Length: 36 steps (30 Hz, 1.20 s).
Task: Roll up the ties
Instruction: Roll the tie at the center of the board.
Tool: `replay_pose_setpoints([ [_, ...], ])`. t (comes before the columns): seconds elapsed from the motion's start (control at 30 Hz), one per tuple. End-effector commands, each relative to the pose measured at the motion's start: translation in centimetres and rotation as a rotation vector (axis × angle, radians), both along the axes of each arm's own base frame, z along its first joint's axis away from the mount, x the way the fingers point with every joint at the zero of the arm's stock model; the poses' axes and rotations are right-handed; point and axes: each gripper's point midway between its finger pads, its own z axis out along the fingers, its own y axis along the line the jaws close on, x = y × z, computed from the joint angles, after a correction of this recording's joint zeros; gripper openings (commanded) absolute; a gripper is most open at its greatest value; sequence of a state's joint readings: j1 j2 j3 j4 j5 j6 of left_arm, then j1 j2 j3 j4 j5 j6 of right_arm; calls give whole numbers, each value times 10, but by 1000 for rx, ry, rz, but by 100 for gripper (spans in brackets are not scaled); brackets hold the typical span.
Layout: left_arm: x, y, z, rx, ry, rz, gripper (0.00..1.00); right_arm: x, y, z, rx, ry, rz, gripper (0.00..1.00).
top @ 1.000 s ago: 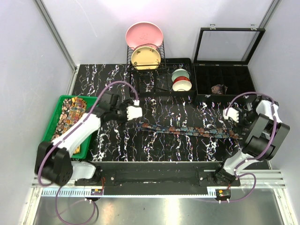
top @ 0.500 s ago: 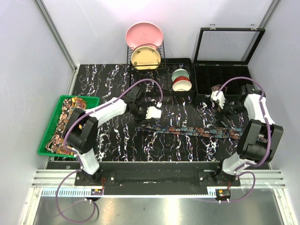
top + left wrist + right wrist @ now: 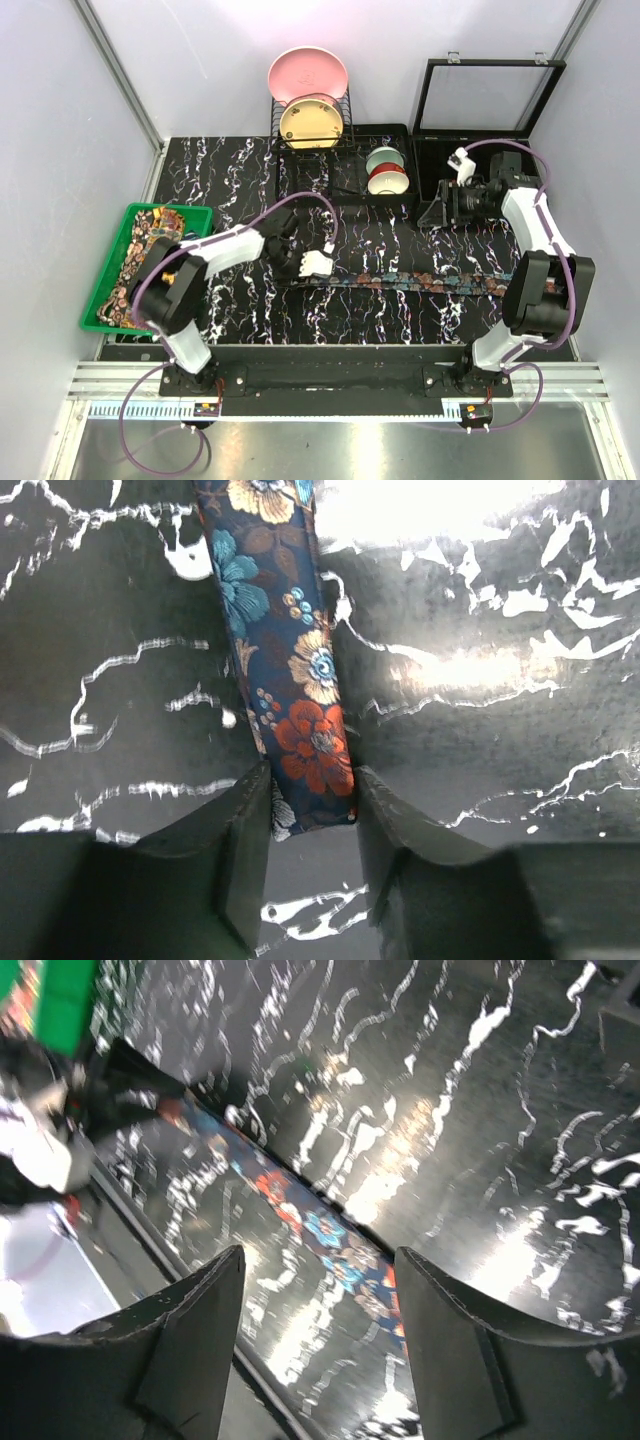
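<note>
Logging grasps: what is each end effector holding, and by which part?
Left end effector brackets the dark floral tie at its very end; whether it grips cannot be told. Right end effector is open, empty.

This is looking like a robotics lab, a test cell and not a home. Plain pale panels (image 3: 50,150) in metal struts (image 3: 120,75) are closing in the left, back and right of the frame. A left arm (image 3: 215,248) and a right arm (image 3: 535,215) are standing on a rail (image 3: 340,380) along the bottom edge, with purple cables (image 3: 121,425) hanging loose. The black marbled table (image 3: 220,170) is carrying a mixed set of props: a rack (image 3: 310,140) of plates at top centre, bowls (image 3: 386,170) beside it, a green tray (image 3: 97,290) at left, a lidded box (image 3: 490,64) at upper right, and a tie (image 3: 420,281) lying across the middle.
</note>
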<state>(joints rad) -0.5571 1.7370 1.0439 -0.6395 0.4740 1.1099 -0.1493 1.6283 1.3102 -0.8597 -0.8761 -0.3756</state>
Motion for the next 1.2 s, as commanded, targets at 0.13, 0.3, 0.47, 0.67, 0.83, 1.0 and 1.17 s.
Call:
replay_pose_setpoints([
  [0.13, 41, -10, 83, -214, -370, 163, 93, 21, -1, 63, -26, -178, -112, 82],
  [0.3, 54, -44, 155, -441, -397, 212, 99, 26, -16, 100, -113, -307, -198, 100],
  [0.47, 26, -92, 128, -402, -101, 83, 99, 2, 2, 98, -13, -221, -97, 100],
  [0.67, 28, -145, 87, -222, -110, 32, 99, -14, 7, 86, 94, -46, -101, 100],
  [0.83, 24, -180, 48, -147, -99, 34, 98, -13, -17, 72, 183, 86, -181, 100],
  [1.0, 22, -200, 22, -103, -112, 54, 96, -17, -39, 60, 251, 209, -222, 100],
  [1.17, 27, -215, 9, -74, -167, 63, 92, -20, -43, 60, 255, 213, -207, 100],
])
